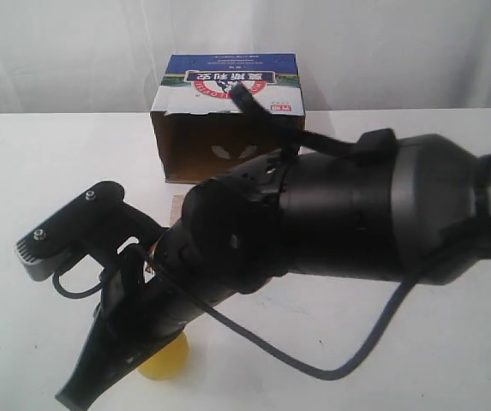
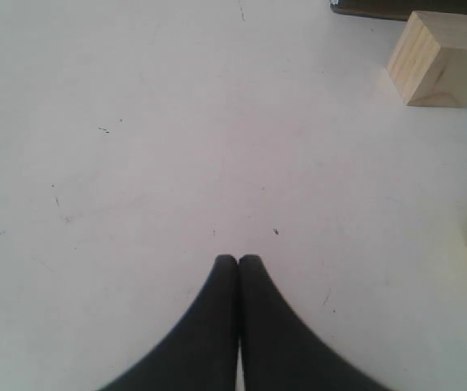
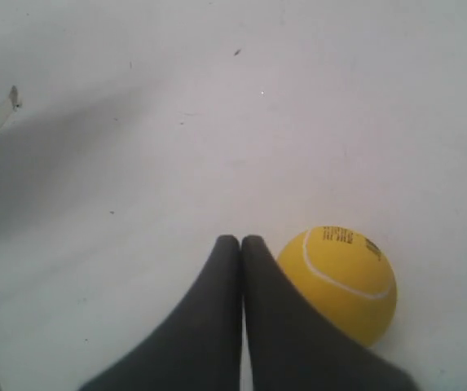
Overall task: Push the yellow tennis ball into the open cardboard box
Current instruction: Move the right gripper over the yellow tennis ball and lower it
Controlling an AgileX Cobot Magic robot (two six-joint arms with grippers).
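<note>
A white table (image 1: 31, 163) is filling the scene, with a pale curtain (image 1: 74, 51) hanging behind it. The right arm (image 1: 356, 214), bulky and dark, is stretching from the right edge of the exterior view across the middle toward the near left corner. A black cable (image 1: 314, 364) is looping beneath it. At the far side of the table a cardboard box (image 1: 228, 137) is sitting. Its brown face is turned to the camera under a blue-and-white printed panel carrying a red-and-white logo, and the arm is covering its lower right corner.

The right gripper (image 1: 75, 392) is pointing down at the tabletop at the near left. The right wrist view is showing this gripper (image 3: 240, 242) with its 2 fingers pressing together, closed on nothing. The left gripper (image 2: 238, 261) is appearing only in its own wrist view, its 2 fingers likewise meeting tip to tip, empty, over bare table. A pale wooden cube (image 2: 437, 61) is standing well ahead of those fingers and off to one side.

The yellow tennis ball (image 1: 166, 364) is lying near the table's front edge, well apart from the box and half hidden beneath the right gripper. The right wrist view is showing the ball (image 3: 339, 281) just beside one finger, though whether the 2 are touching cannot be told.
</note>
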